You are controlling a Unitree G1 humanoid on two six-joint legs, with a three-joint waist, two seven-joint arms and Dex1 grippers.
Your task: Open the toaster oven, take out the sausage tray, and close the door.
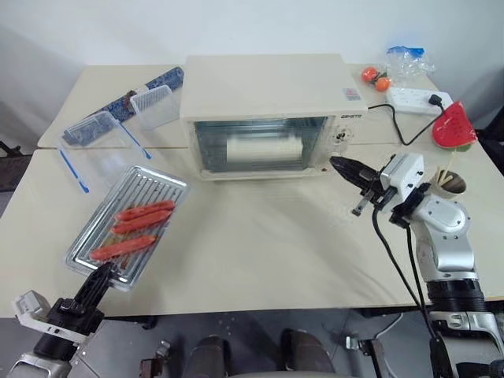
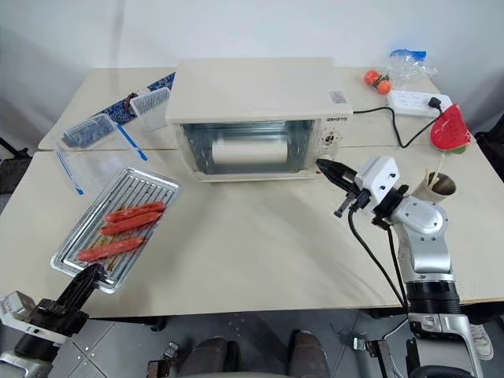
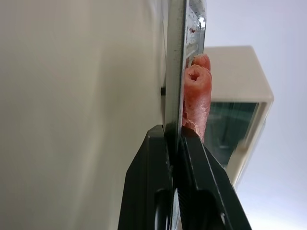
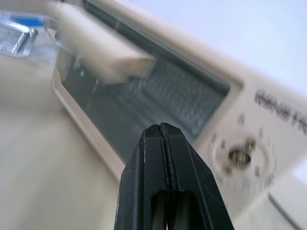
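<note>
On the cream table [image 1: 260,252], I see the sausage tray [image 1: 126,224] lying left of the toaster oven [image 1: 268,114], its near edge clamped between the fingers of my left gripper [image 1: 101,277]. Three sausages [image 1: 134,228] rest on its ridges. My right gripper [image 1: 350,169], fingers pressed together and holding nothing, hovers just before the oven's knob panel, beside the door [image 1: 260,146], which stands upright against the oven front.
</note>
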